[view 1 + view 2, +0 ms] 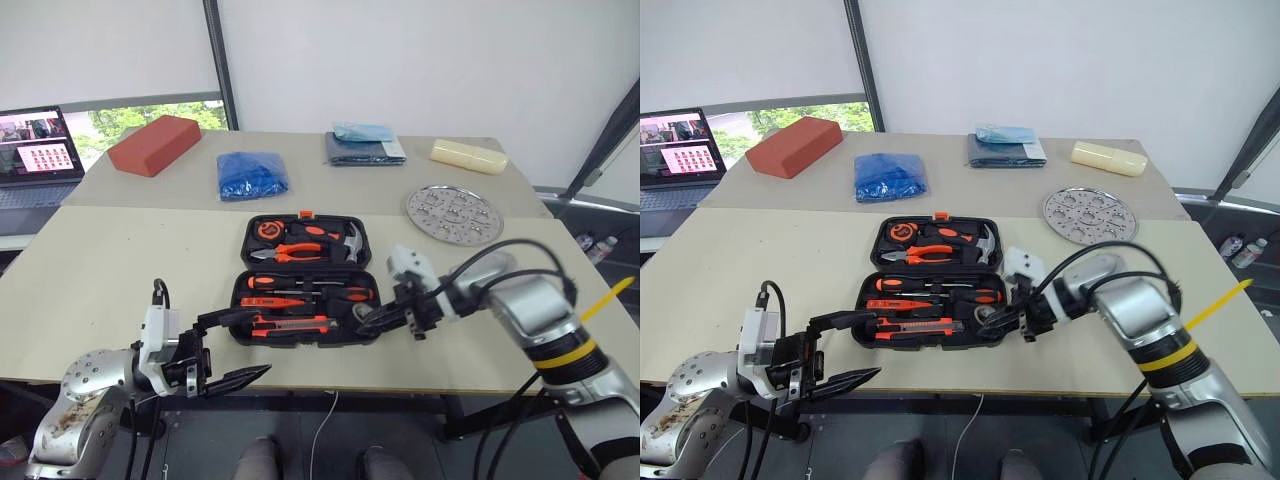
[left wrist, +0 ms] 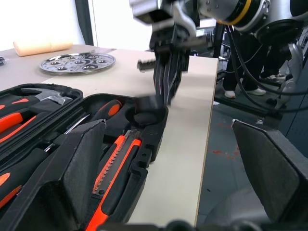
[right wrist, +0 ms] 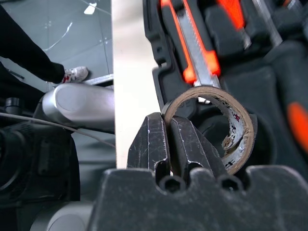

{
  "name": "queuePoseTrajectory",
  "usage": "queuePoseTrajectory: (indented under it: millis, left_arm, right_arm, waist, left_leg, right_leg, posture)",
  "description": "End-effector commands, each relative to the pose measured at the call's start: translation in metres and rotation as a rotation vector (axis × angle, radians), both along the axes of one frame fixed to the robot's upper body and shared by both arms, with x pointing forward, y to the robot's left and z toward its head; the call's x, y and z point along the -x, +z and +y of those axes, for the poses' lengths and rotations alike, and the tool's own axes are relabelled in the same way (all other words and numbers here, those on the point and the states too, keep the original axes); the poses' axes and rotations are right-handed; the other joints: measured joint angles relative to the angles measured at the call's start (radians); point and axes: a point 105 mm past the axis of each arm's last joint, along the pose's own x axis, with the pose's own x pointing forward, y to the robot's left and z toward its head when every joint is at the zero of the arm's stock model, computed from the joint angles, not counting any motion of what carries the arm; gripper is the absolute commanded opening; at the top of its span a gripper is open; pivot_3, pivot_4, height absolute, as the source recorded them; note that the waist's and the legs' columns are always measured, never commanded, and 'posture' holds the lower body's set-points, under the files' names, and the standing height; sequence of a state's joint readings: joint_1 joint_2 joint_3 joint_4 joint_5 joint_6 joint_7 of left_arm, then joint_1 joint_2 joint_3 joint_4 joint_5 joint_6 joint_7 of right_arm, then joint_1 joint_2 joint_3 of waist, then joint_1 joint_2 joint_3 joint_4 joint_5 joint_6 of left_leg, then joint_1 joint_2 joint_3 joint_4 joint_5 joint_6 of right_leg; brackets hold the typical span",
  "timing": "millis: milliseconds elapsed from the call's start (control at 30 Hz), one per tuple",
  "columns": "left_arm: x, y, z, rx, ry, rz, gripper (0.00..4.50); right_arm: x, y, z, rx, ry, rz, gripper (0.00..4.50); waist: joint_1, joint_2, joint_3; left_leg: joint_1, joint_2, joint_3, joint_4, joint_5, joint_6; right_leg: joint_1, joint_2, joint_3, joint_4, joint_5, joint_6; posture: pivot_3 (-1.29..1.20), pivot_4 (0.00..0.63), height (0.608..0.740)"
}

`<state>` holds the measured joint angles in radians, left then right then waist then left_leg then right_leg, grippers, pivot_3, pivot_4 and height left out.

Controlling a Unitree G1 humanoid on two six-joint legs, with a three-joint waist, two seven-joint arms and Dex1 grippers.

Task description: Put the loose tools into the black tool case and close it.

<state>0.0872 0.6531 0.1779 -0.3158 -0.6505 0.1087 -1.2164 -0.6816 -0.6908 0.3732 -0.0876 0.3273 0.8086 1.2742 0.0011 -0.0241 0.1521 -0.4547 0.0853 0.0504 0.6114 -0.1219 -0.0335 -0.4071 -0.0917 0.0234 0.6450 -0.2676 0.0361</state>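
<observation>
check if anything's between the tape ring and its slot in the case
Nothing visible. The right gripper is shut on the tape ring's wall and holds it right above the round recess at the near right corner of the case. The utility knife lies in its own slot beside it, clear of the recess.

Tool case: black, hinged, lying open flat on the counter, lid half away from the robot, orange latch at the far edge.
Screwdrivers: orange-and-black handles, lying lengthwise in the near half's recesses.
Utility knife: orange-black, seated along the near edge.
Tape ring: small, cardboard-cored, pinched at its wall, over the case's near right corner recess.
</observation>
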Motion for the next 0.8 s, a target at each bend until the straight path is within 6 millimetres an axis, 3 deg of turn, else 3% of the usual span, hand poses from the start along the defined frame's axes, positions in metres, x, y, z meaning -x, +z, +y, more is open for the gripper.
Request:
queuePoseTrajectory:
  millis: [33, 367, 400, 433, 567, 700, 800]
  left_arm:
    - [-0.001, 0.007, -0.004, -0.012, -0.015, -0.037, 4.50]
    - [-0.007, 0.005, 0.013, -0.083, -0.005, -0.002, 4.50]
    - [-0.008, 0.006, 0.015, -0.086, -0.004, -0.002, 4.50]
    - [-0.008, 0.006, 0.015, -0.089, -0.005, 0.000, 4.50]
    - [-0.011, 0.006, 0.016, -0.092, 0.003, -0.004, 4.50]
    - [-0.015, 0.012, 0.022, -0.071, 0.054, -0.018, 4.50]
    - [-0.023, 0.014, 0.034, -0.052, 0.138, -0.006, 4.50]
  right_arm:
    - [-0.012, -0.001, -0.001, 0.025, -0.042, -0.059, 0.07]
    - [-0.009, -0.007, -0.010, 0.159, 0.017, -0.082, 0.07]
    - [-0.009, -0.005, -0.008, 0.153, 0.019, -0.082, 0.77]
    - [-0.007, -0.004, -0.007, 0.154, 0.031, -0.071, 0.84]
    - [-0.008, 0.003, -0.001, 0.111, 0.052, -0.060, 2.24]
    - [-0.002, 0.042, -0.002, -0.090, 0.154, -0.082, 3.56]
    - [-0.019, 0.060, -0.023, -0.147, 0.112, -0.161, 3.56]
  waist:
    - [0.000, 0.000, 0.000]
    - [0.000, 0.000, 0.000]
    - [0.002, 0.000, 0.000]
    - [0.003, 0.000, 0.000]
    - [0.002, 0.000, 0.000]
    - [0.001, 0.000, 0.000]
    - [0.001, -0.001, 0.001]
  left_leg:
    - [0.000, 0.000, 0.000, 0.000, 0.000, 0.000]
    - [0.000, 0.000, 0.000, 0.000, 0.000, 0.000]
    - [0.000, 0.000, 0.000, 0.000, 0.000, 0.000]
    - [0.000, 0.000, 0.000, 0.000, 0.000, -0.001]
    - [0.000, 0.000, 0.001, -0.001, -0.002, -0.004]
    - [-0.001, 0.000, 0.001, -0.002, 0.000, 0.000]
    - [-0.001, 0.000, 0.001, -0.001, 0.000, 0.000]
  right_leg:
    - [0.000, 0.000, 0.000, 0.000, 0.000, 0.000]
    - [-0.001, 0.000, 0.000, 0.001, 0.000, 0.000]
    - [-0.001, 0.000, 0.000, 0.001, 0.000, 0.000]
    - [-0.001, 0.000, 0.000, 0.000, 0.000, 0.000]
    - [-0.001, 0.000, 0.000, 0.000, 0.000, -0.001]
    - [-0.002, 0.000, 0.000, 0.001, 0.002, 0.002]
    - [-0.003, 0.000, 0.000, 0.001, 0.003, 0.004]
  posture:
    - [0.00, 0.150, 0.740]
    - [0.00, 0.150, 0.740]
    - [0.00, 0.150, 0.740]
    - [0.00, 0.150, 0.740]
    - [0.00, 0.150, 0.740]
    - [0.00, 0.150, 0.740]
    - [0.00, 0.150, 0.740]
